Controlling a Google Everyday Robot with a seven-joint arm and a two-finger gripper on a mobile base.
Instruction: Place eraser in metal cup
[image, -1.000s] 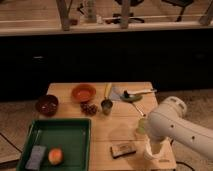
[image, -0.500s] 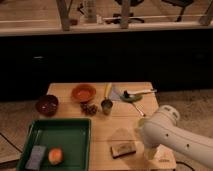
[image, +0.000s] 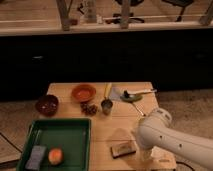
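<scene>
The eraser (image: 123, 148) lies by the bench's (image: 107, 131) front edge; the metal cup (image: 106, 105) stands mid-bench. The gripper (image: 146, 153) hangs near the front-right corner, beside the eraser; wide or narrow, I cannot tell.

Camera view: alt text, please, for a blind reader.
A white robot arm reaches over a wooden table, its gripper just right of the eraser at the front edge. The metal cup stands mid-table; a green tray sits left.
</scene>
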